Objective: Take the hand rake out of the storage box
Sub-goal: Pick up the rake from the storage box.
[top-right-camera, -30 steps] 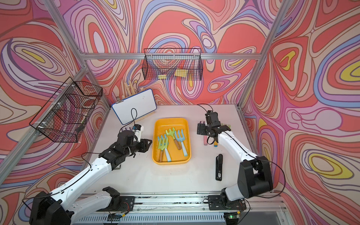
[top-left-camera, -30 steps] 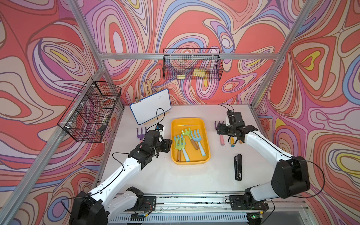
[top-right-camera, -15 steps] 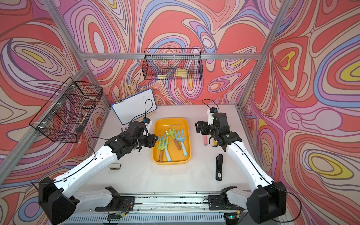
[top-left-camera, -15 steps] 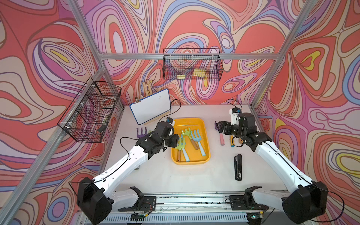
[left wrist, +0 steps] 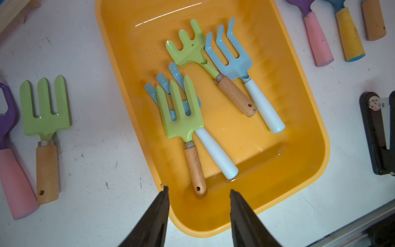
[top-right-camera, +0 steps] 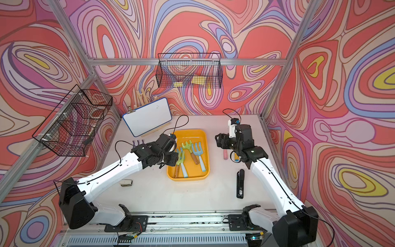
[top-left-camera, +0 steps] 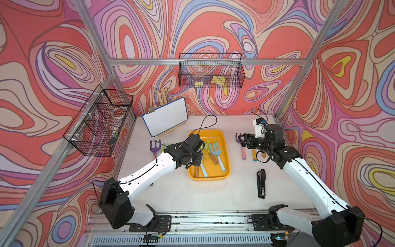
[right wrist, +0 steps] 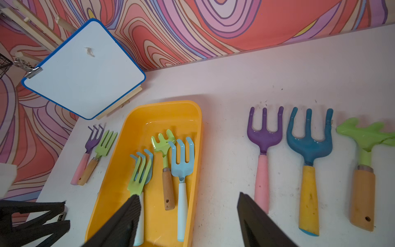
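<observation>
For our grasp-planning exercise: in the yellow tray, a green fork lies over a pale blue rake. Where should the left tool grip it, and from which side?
Probably the green fork's wooden handle, near its holed end, from straight above, the left tool spanning its width. There it lies exposed in the storage box, clear of the pale blue rake's white handle.

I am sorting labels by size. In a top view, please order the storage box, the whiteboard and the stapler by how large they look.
1. storage box: largest, though partly covered.
2. whiteboard: slightly smaller, but farther away and tilted, so this rank is unsure.
3. stapler: clearly smallest.
</observation>
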Motion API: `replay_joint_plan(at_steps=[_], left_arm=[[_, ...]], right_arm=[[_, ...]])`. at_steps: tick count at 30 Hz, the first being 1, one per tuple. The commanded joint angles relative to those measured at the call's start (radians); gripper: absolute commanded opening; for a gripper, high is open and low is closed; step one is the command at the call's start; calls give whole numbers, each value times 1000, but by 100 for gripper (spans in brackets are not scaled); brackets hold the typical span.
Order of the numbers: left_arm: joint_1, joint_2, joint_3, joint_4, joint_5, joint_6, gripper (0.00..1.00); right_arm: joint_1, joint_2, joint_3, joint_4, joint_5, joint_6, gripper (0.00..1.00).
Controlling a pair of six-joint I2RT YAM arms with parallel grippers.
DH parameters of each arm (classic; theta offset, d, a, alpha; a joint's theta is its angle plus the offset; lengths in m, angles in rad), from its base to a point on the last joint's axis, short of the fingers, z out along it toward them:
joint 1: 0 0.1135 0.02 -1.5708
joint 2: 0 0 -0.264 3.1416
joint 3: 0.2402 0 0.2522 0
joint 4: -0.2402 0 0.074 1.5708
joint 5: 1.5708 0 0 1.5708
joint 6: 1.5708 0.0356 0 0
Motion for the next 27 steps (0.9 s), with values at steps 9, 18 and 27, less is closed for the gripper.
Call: replay_joint_plan(at_steps=[9, 18, 27], left_arm=[[-22, 181, 33, -12, 62, -32, 55], [-22, 325, 33, 4, 76, -27, 64], [-22, 366, 12, 35, 95, -21, 59]], right_arm=[[-5, -47, -9, -20, -11, 1, 75], [-5, -66, -12, -22, -7, 2, 76], [-4, -61, -11, -22, -13, 2, 76]])
